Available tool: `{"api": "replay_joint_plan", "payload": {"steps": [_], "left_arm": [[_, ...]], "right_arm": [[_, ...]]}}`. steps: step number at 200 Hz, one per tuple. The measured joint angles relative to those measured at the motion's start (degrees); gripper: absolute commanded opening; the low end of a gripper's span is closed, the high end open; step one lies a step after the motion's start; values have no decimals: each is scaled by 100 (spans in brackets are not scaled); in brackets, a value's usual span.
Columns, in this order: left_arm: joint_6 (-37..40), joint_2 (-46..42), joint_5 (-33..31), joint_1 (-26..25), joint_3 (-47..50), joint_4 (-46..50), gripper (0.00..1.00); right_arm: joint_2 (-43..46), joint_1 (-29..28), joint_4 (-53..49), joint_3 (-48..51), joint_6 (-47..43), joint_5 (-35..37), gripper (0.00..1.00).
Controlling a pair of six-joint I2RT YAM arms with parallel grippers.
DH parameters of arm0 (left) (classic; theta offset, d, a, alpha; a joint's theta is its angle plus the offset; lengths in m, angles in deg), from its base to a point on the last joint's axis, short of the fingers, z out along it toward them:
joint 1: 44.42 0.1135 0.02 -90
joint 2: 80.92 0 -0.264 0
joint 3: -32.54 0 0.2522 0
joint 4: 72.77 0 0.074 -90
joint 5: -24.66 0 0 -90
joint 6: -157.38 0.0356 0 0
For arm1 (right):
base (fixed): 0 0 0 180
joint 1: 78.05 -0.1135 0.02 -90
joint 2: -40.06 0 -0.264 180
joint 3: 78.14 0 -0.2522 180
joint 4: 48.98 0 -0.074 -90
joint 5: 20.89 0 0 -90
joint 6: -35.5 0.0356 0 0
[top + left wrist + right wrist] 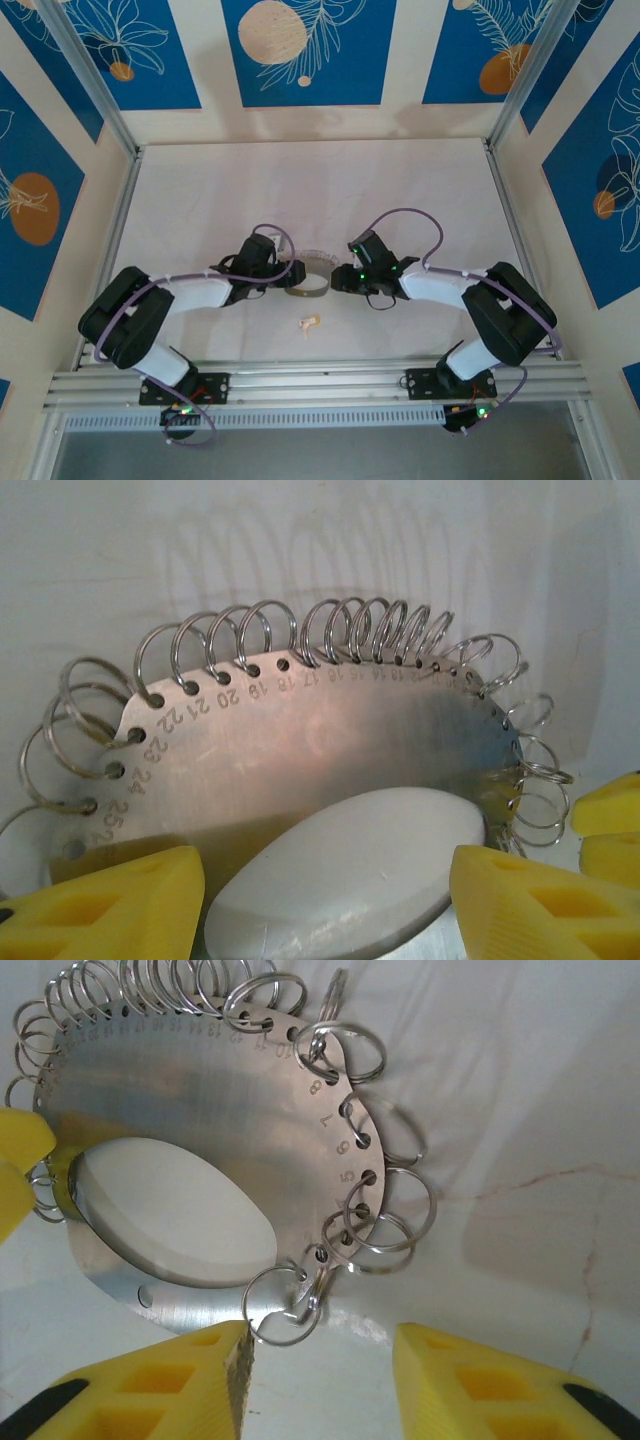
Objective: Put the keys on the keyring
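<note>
On table (300,200), key (310,323) lies loose and unthreaded near keyring (300,750); left pincer (325,872) grasps keyring, right pincer (320,1345) parted and empty beside its edge; whole threading job left.

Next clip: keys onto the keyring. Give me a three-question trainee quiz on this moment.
1. True or false: the key already hangs on the keyring.
2. What lies in the gap at the tips of the right gripper? A) a small split ring on the keyring's edge B) the key C) a cable
3. Which gripper holds the keyring up off the table?
Key: 1 false, it lies loose on the table. 2 A, with the jaws open. 3 the left gripper.
</note>
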Motion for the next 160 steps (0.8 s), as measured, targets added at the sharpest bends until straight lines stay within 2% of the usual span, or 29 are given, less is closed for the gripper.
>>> {"api": "replay_joint_plan", "payload": {"steps": [61, 132, 160], "left_arm": [[151, 289, -131, 2, -210, -55, 66], [483, 688, -238, 120, -588, -87, 66], [649, 922, -260, 247, -850, -81, 67]], "right_arm": [[-391, 249, 0, -190, -142, 17, 26], [-577, 673, 4, -372, -256, 11, 25], [-595, 776, 0, -485, -321, 4, 27]]}}
